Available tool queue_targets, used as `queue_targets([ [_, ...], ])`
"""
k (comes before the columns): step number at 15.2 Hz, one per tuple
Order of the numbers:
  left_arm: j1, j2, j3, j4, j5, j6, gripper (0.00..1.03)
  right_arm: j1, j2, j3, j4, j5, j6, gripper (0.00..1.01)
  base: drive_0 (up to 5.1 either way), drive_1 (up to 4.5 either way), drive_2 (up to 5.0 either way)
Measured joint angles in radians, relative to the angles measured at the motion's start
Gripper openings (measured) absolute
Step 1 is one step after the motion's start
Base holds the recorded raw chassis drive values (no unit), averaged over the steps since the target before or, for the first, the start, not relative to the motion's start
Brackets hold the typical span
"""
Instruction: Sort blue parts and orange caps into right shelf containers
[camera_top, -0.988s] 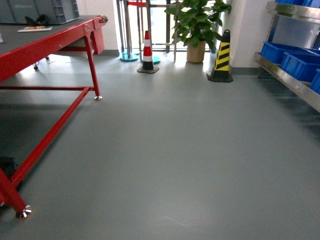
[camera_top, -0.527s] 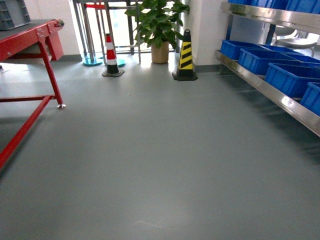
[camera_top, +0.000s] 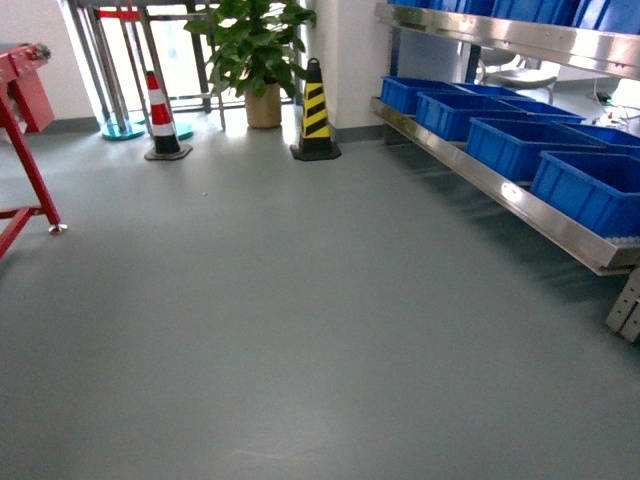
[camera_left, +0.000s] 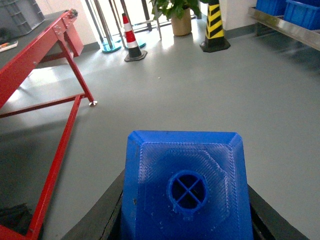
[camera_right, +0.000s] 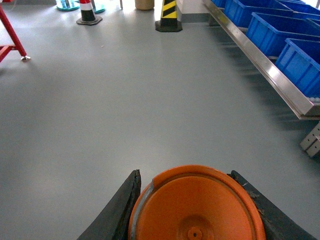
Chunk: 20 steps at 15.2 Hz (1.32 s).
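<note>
Left gripper (camera_left: 185, 220) clamped on a blue part (camera_left: 186, 190), right gripper (camera_right: 195, 210) clamped on an orange cap (camera_right: 196, 207) — steel shelf (camera_top: 500, 185) on the right, blue crates (camera_top: 520, 145) on it.

Black, matte gripper fingers (camera_left: 102, 220) w/ curved, tapering edges in both wrist views; held parts, floor and cones also visible.
</note>
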Motion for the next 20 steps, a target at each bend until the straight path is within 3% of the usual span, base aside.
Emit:
queue_targets([
  [20, 0.0, 0.0, 0.0, 0.0, 0.0, 0.0, 0.44, 0.0, 0.0, 0.0, 0.0, 0.0, 0.0, 0.44, -1.4, -1.44, -1.4],
])
